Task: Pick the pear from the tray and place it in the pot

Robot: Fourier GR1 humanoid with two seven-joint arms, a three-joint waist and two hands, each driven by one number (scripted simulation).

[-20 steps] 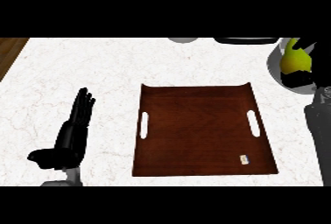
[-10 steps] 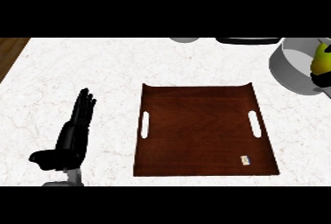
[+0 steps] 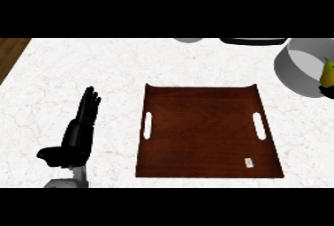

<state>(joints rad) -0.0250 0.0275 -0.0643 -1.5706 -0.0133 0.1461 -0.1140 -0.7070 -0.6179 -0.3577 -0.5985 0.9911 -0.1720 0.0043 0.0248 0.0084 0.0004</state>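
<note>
Pear (image 3: 327,73): yellow-green, at the far right edge, now over the grey pot (image 3: 291,70); a second ago it hung a little left of there, above the pot's rim.

Right hand (image 3: 327,90): a dark sliver beneath the pear; whether it grips cannot be told.

Wooden tray (image 3: 202,132): centre of the white counter (image 3: 78,66), nothing on it but a small label.

Left hand (image 3: 77,134): resting left of the tray, fingers straight (shifted slightly to the right).

Status: placement looks close; release remains.
</note>
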